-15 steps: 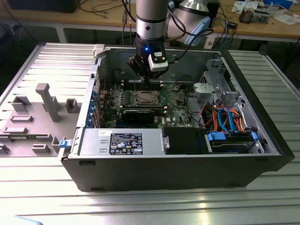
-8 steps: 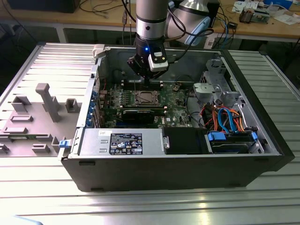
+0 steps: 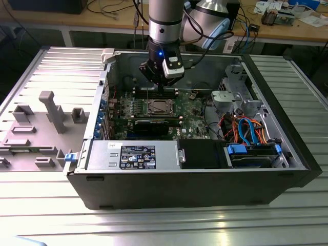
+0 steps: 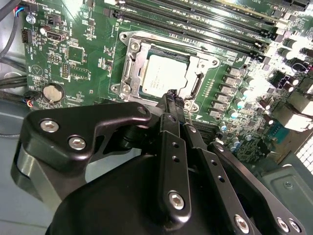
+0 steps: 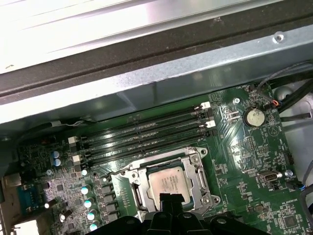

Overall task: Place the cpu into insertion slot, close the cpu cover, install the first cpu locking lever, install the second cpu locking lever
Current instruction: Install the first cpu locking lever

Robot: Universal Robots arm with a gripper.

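Cpu (image 4: 164, 74) sits flat under the cover (image 4: 136, 61); claw (image 4: 172, 94) is pinched shut, empty, tips at its edge, probably for pushing.

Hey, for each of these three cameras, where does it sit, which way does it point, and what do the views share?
Exterior view: off the arm, above the open computer case, looking down into it; the arm and gripper show.
Second wrist view: on the wrist, looking along the gripper at the cpu.
First wrist view: on the wrist, looking past the gripper toward the memory slots.
Shared: both wrist views show the cpu just beyond the gripper.
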